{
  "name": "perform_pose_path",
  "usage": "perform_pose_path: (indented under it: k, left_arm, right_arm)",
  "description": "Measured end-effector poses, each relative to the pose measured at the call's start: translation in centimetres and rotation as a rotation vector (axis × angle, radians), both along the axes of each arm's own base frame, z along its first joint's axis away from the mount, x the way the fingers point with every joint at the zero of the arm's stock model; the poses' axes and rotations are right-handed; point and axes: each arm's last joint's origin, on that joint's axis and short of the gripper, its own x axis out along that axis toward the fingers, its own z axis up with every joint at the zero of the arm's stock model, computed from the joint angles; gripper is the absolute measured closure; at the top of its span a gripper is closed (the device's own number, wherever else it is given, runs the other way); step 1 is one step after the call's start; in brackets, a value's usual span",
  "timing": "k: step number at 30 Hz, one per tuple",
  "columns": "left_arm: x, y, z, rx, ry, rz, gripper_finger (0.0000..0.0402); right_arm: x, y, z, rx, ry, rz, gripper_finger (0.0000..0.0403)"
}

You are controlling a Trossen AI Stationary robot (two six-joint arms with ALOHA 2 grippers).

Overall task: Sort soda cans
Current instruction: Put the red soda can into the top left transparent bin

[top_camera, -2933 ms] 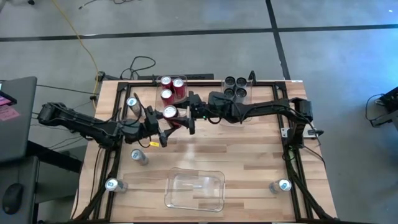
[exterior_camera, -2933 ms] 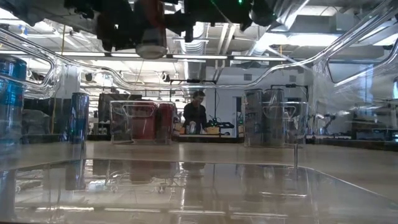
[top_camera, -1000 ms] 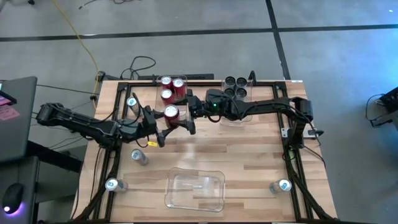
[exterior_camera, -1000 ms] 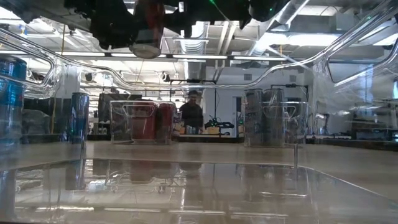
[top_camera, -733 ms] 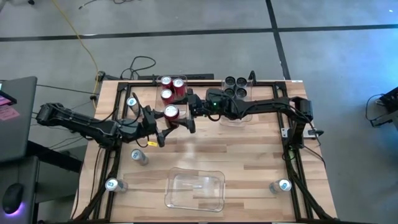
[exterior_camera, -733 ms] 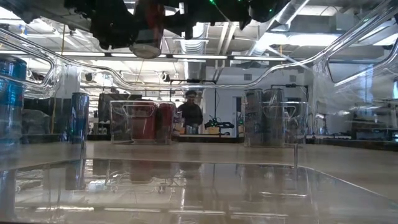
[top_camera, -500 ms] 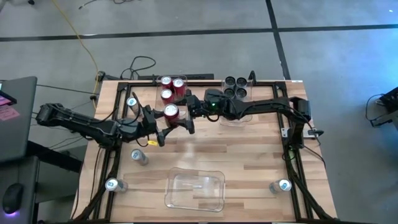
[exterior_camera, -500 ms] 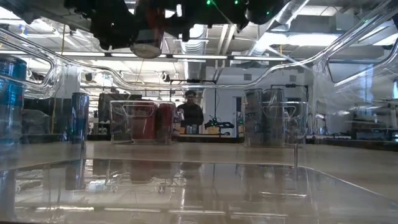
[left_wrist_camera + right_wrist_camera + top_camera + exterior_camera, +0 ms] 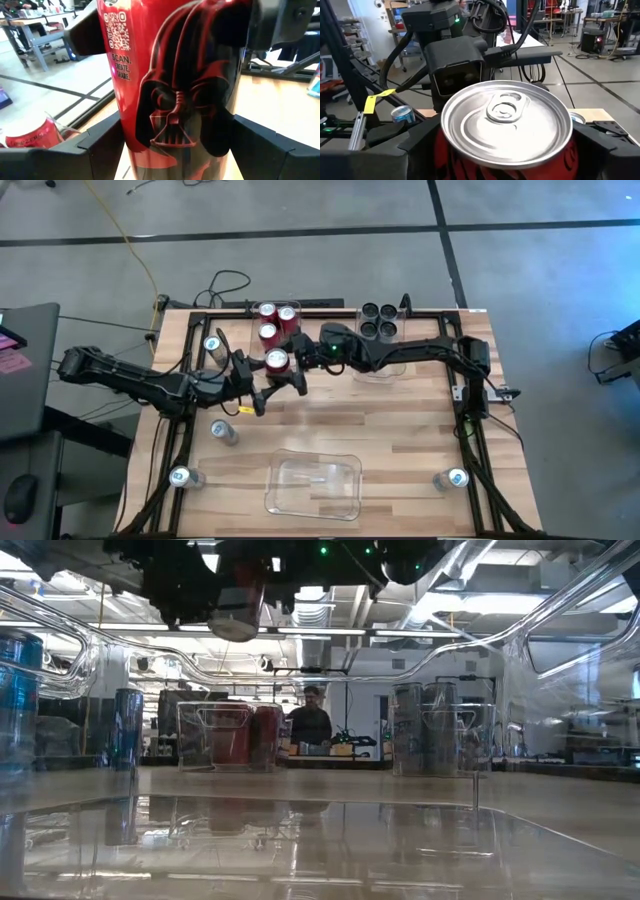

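Compared with half a second earlier, the right gripper (image 9: 296, 372) is seen to have shifted slightly toward the red can (image 9: 276, 361), and its jaws have been opened a little wider around the can's upper part. The can is carried in mid-air above the table (image 9: 400, 430), just in front of the bin of red cans (image 9: 291, 321). The left gripper (image 9: 262, 392) is closed on the can's body, its two dark fingers (image 9: 95, 150) being pressed against either side of the printed red wall (image 9: 175, 90) in the left wrist view. In the right wrist view the silver top (image 9: 506, 122) is framed by the right gripper's fingers (image 9: 415, 145), which stand right beside the can's sides; whether they touch it cannot be told. Three red cans (image 9: 268, 332) are held in the clear bin at the back, and four dark cans are stood in the neighbouring bin (image 9: 379, 320). An empty clear bin (image 9: 312, 486) lies at the front. Silver-blue cans are left standing on the table: one at the back left (image 9: 212, 345), one near the left arm (image 9: 220, 431), one at the front left (image 9: 180, 476) and one at the front right (image 9: 456, 477).
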Motion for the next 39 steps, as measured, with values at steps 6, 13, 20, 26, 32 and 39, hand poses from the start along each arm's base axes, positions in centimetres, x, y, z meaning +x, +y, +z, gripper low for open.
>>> perform_pose_path:
  k: [6, 13, 20, 26, 32, 39]
  left_arm:
    - [0.0, 0.0, 0.0, -0.005, -0.004, 0.001, 0.0099]
    - [0.0, 0.0, 0.0, -0.005, -0.004, 0.010, 0.0096]
    - [-0.2, 0.1, -0.5, 0.032, 0.062, 0.034, 0.0049]
    - [-1.0, 0.6, -1.6, 0.102, 0.219, 0.176, 0.0033]
    - [-2.2, 1.0, -1.2, 0.095, 0.210, 0.300, 0.0032]
    - [-3.7, 1.2, 0.1, 0.072, 0.128, 0.303, 0.0031]
  right_arm:
    - [-0.1, -0.3, 0.0, 0.026, 0.013, 0.002, 0.0062]
    - [-0.1, -0.3, 0.0, 0.034, 0.020, 0.006, 0.0098]
    - [-0.3, -1.5, -0.5, 0.050, 0.055, -0.036, 0.0098]
    - [-0.7, -3.9, -0.4, 0.051, 0.044, -0.111, 0.0099]
    - [-0.9, -6.5, -1.3, 0.044, 0.046, -0.193, 0.0099]
    - [-0.7, -9.7, -3.9, 0.083, 0.075, -0.278, 0.0099]
